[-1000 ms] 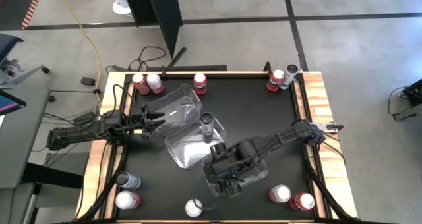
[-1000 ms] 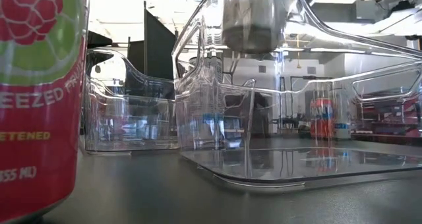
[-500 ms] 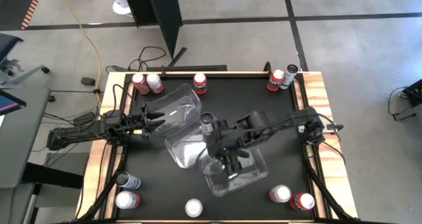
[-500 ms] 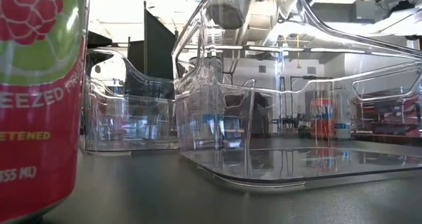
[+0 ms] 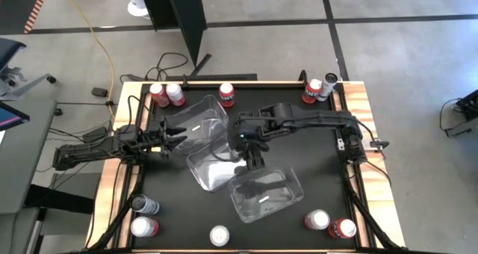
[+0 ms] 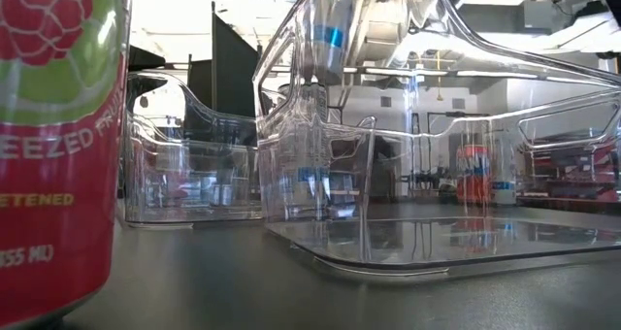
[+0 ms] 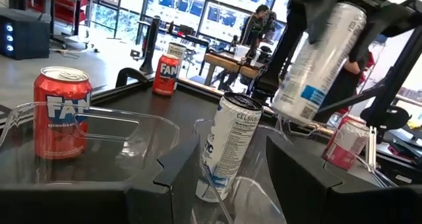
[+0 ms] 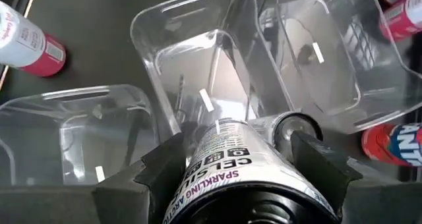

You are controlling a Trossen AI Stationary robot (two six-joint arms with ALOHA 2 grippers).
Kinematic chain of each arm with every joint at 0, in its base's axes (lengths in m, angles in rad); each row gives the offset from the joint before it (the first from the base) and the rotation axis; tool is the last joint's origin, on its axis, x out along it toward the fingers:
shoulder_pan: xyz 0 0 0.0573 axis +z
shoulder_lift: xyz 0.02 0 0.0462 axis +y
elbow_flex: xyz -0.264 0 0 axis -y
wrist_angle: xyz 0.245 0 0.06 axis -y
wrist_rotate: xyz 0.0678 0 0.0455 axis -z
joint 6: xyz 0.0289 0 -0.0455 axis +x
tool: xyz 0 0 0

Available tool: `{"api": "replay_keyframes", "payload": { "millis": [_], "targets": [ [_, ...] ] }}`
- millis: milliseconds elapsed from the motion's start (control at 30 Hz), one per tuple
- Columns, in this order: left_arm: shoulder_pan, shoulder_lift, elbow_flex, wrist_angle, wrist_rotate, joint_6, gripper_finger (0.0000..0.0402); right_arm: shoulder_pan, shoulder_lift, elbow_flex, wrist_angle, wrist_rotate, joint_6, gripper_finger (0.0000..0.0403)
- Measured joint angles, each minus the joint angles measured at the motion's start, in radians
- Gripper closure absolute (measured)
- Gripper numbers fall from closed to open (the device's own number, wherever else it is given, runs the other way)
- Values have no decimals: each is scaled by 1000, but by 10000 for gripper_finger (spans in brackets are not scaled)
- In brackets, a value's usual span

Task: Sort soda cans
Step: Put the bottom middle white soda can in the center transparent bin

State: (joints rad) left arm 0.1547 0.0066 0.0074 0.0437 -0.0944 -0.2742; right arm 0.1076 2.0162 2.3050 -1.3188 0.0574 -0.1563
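A: Two white Celsius cans matter here. One is clamped in the right gripper point(image 5: 249, 140), a held can point(image 7: 321, 56) hanging tilted in the air; the other, a standing can point(image 7: 226, 147), sits directly below and just ahead of those fingers, by the wall of the middle tub point(image 5: 211, 168).

B: Risk?

A: A collision, I'd judge. The right wrist view shows the held can's body point(image 8: 245, 173) almost over the standing can's black top point(image 8: 291, 127). Lowered straight down from here, it could strike that top and tip the standing can — or skid off the tub rim and land outside.

B: And the grip itself?

A: The fingers pinch the can's side while it tilts; a bump could let it swing or slip. Cannot tell how firm the hold is.

B: Left arm?

A: The left gripper point(image 5: 176, 137) waits at the far tub point(image 5: 196, 119), well to the side of the right gripper, fingers spread and empty.

B: Against a second ago?

A: Then the right gripper sat low over the near tub point(image 5: 267, 195) with the can. Now it has lifted and swung up toward the standing can; the near tub is uncovered. The left arm has not moved. The rest — red cans at the back edge point(image 5: 226, 94), others along the front point(image 5: 317, 220) — unchanged.
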Motion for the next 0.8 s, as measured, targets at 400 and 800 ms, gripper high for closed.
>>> {"api": "replay_keyframes", "payload": {
  "millis": [400, 800],
  "targets": [
    [0, 0, 0, 0, 0, 5, 233, -40, 1, -211, 115, -35, -2, 153],
    [0, 0, 0, 0, 0, 13, 233, -59, 2, -379, 216, -34, 17, 153]
  ]
}}
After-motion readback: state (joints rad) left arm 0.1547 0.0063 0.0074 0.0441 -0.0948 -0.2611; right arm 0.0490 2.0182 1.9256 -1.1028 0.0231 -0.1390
